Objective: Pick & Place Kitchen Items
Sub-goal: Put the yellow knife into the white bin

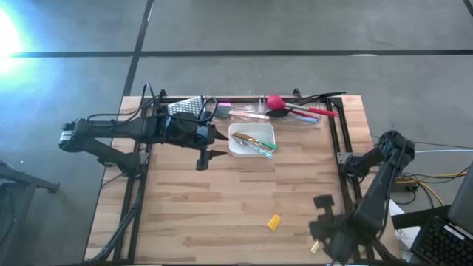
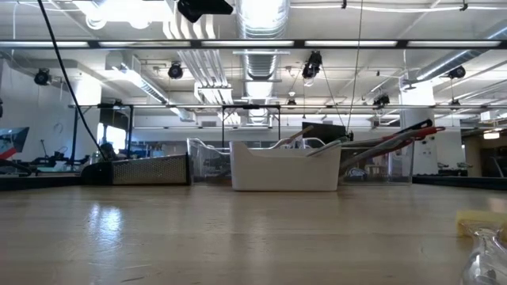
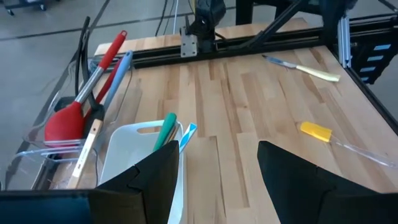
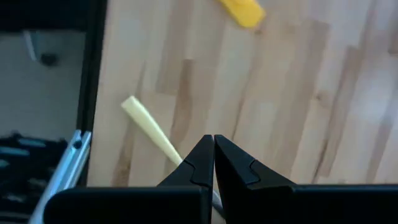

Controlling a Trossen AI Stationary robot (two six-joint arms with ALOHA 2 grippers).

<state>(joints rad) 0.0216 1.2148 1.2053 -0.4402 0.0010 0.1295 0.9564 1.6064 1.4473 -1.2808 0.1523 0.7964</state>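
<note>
Overhead camera looks straight down, low one level across; both show the white tray (image 1: 241, 142) (image 2: 283, 173).

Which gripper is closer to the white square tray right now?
Left. The left gripper, open, hovers just beside the white square tray, on its left-arm side. The right gripper, shut, sits far off near the table's front right corner.
</note>
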